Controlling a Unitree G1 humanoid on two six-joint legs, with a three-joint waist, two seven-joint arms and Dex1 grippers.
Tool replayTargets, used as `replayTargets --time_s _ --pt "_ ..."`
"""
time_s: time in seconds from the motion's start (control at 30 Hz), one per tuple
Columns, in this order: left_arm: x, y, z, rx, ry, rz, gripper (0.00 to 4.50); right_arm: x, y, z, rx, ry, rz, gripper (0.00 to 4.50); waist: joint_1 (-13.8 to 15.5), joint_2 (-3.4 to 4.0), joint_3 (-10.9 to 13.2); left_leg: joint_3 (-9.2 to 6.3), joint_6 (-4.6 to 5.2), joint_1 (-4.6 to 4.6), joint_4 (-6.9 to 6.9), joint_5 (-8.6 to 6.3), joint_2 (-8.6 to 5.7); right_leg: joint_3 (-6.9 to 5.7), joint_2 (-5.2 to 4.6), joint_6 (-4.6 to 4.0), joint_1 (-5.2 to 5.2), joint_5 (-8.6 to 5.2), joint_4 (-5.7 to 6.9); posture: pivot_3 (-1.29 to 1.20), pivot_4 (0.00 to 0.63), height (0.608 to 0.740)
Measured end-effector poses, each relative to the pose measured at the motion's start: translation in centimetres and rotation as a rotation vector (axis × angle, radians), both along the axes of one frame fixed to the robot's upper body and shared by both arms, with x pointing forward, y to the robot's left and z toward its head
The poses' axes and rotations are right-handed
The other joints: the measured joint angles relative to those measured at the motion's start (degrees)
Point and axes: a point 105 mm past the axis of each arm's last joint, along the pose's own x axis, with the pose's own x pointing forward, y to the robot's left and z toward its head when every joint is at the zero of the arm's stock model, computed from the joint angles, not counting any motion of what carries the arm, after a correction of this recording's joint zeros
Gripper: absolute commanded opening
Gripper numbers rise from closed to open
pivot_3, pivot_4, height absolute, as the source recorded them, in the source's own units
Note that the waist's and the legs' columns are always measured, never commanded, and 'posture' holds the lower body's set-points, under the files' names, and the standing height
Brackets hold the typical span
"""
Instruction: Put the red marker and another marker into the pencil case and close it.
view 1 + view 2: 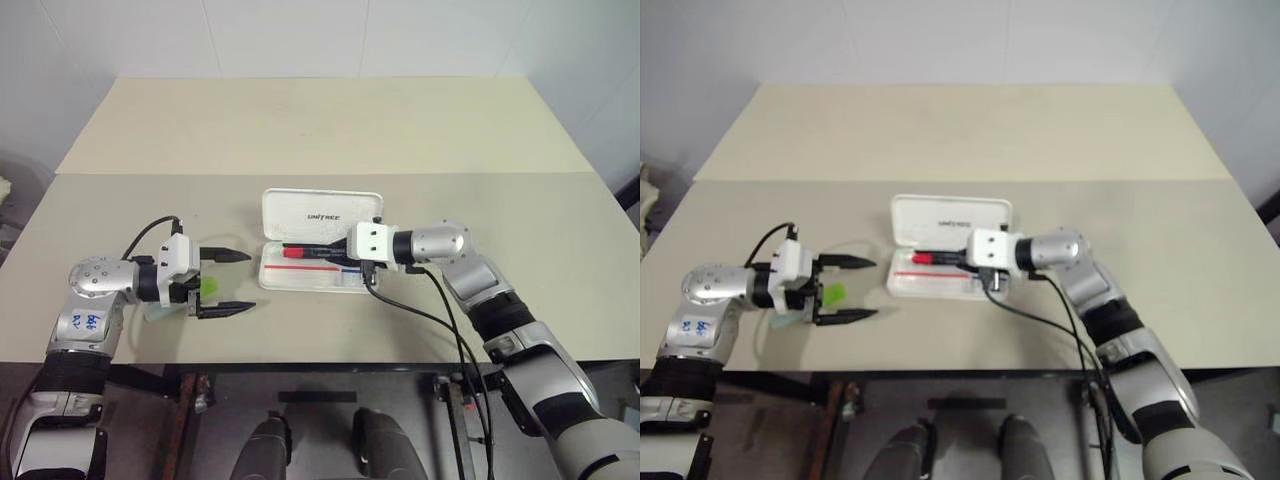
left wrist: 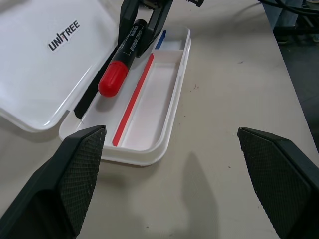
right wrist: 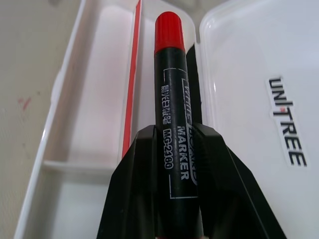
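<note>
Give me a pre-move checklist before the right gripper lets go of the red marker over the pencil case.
1. Pencil case open, lid up: ok.
2. Red marker between the fingers of the right gripper: ok, held by its black barrel.
3. Marker over the case tray, not the table: ok, its red end sits along the hinge side, beside the lid.
4. Marker resting on the tray floor: cannot tell.
5. Tray free of other items: ok, only the red and blue stripe shows inside.
6. Left gripper clear of the case: ok, open, off to the case's side, the green marker by it on the table.
</note>
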Motion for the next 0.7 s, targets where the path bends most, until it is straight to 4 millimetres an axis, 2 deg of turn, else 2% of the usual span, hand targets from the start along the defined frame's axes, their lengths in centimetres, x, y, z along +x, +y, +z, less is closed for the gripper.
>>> replayTargets --time_s 0.17,0.23,0.27,0.33,0.43,0.5,0.57,0.7 --pt "0.0 0.0 0.0 -0.002 0.005 0.004 4.5 0.2 0.1 0.8 0.009 -0.039 0.005 3.42 -0.1 0.0 0.0 0.05 -0.02 0.01 -0.04 0.01 0.02 0.06 0.02 0.0 -0.04 0.0 0.02 0.0 0.15 0.74" --pt "0.0 0.0 0.0 -0.003 0.004 0.005 4.5 0.3 0.1 1.2 0.022 -0.045 0.004 4.27 0.0 0.0 0.0 0.05 -0.02 0.01 -0.05 0.01 0.02 0.06 0.02 0.0 -0.04 0.0 0.01 0.0 0.15 0.74" --pt "0.0 0.0 0.0 -0.003 0.004 0.006 4.5 0.3 0.2 1.4 0.039 -0.037 0.004 4.46 0.0 0.0 0.0 0.06 -0.02 0.0 -0.05 0.01 0.02 0.07 0.02 0.0 -0.04 0.0 0.01 0.0 0.15 0.74" --pt "0.0 -0.1 0.1 -0.003 0.003 0.005 4.5 -0.1 0.9 2.3 0.107 -0.002 0.018 4.46 -0.1 0.0 0.0 0.07 -0.02 -0.01 -0.06 0.01 0.04 0.1 0.02 0.0 -0.08 0.0 0.02 0.0 0.15 0.74" --pt "0.0 -0.3 0.3 -0.001 -0.005 -0.001 4.5 -1.9 2.3 5.4 0.243 0.026 0.102 4.46 0.0 0.0 0.0 0.08 -0.02 -0.01 -0.1 0.01 0.1 0.1 0.05 0.0 -0.11 0.0 0.01 0.0 0.15 0.74" --pt "-0.1 -0.4 0.4 -0.001 -0.011 -0.005 4.5 -3.3 2.5 6.9 0.301 0.054 0.159 4.46 0.1 0.0 0.0 0.08 -0.01 -0.01 -0.11 0.0 0.1 0.1 0.04 0.0 -0.09 0.0 -0.04 0.0 0.15 0.74" --pt "-0.1 -0.4 0.3 -0.002 -0.008 -0.001 4.5 -5.0 2.1 7.0 0.328 0.112 0.205 4.46 0.4 0.0 0.0 0.04 0.02 -0.06 -0.11 -0.01 0.08 0.08 0.01 0.0 -0.08 0.0 -0.09 0.0 0.15 0.74" --pt "-0.4 0.7 -0.1 -0.009 0.007 0.054 4.5 -8.3 -0.1 5.3 0.337 0.254 0.217 4.46 0.7 -0.01 0.0 0.05 0.09 -0.2 -0.06 -0.06 0.04 0.08 -0.03 0.0 -0.14 0.0 -0.15 0.0 0.15 0.74"
